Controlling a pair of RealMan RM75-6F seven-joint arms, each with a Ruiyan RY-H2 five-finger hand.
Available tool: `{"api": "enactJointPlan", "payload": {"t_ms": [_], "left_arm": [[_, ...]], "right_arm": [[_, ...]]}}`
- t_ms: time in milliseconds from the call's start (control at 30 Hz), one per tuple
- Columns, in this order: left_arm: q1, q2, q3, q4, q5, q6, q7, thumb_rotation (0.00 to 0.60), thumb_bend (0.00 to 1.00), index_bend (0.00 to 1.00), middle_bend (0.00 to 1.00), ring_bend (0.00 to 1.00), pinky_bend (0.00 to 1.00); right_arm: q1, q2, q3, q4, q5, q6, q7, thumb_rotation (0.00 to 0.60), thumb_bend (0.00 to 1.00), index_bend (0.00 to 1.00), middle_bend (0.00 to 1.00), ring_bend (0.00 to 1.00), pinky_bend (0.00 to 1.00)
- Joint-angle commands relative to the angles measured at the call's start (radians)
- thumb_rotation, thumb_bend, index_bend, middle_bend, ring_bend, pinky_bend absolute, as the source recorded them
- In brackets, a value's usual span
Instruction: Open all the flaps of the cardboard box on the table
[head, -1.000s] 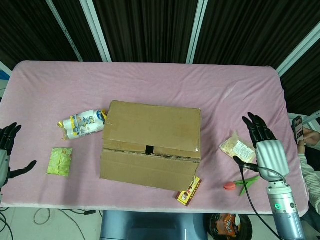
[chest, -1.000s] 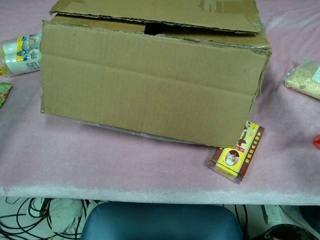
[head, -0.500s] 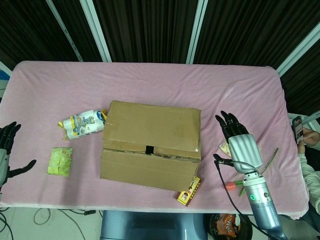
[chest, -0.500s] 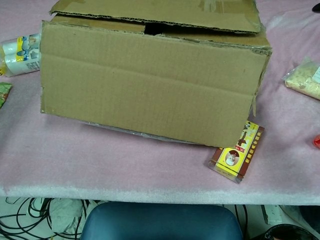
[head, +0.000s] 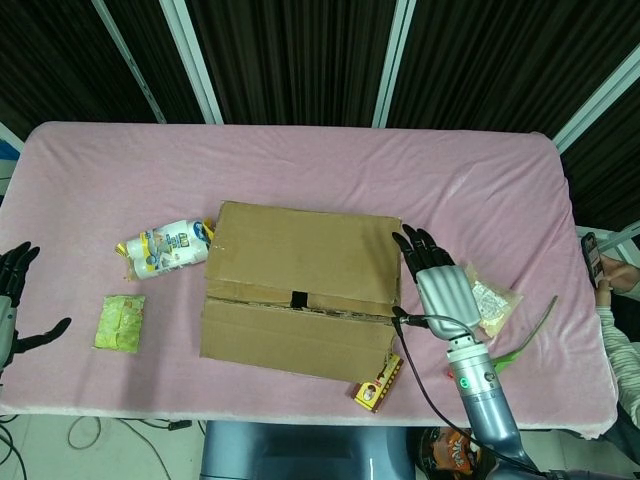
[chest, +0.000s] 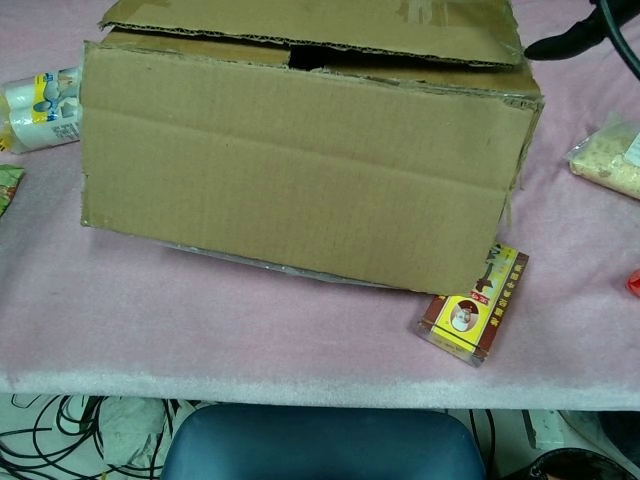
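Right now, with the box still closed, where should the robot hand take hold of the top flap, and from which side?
Probably the far flap of the cardboard box at its right corner, coming from the right. In the chest view that flap's edge sits raised, leaving a gap for fingertips, and the right robot hand, fingers spread, is already beside that corner.

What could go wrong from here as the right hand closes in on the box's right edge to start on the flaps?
The right hand, open, is at the cardboard box right edge; a sideways push might slide the box rather than lift a flap. The small yellow-and-red carton lies at the box's near right corner, close to the table edge, so a shifting box could knock it off. The snack packet lies just beside the hand and could get swept.
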Motion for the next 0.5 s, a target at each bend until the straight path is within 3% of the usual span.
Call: {"api": "enactJointPlan", "payload": {"t_ms": [33,500], "left_arm": [[-0.001,0.0,0.0,0.0,-0.001,-0.001,-0.002,0.6,0.13,0.0,0.01,0.0,0.0],[-0.005,0.003,-0.002,0.004,-0.01,0.001,-0.017,0.6,0.13,0.0,0.01,0.0,0.0]], "right_arm": [[0.012,-0.02,-0.002,0.008,0.009,0.003,-0.003,0.6,0.22,0.0,0.0,0.0,0.23],[0.046,-0.083,-0.014,0.045,0.038,0.02,-0.007,0.6,0.22,0.0,0.0,0.0,0.23]]}}
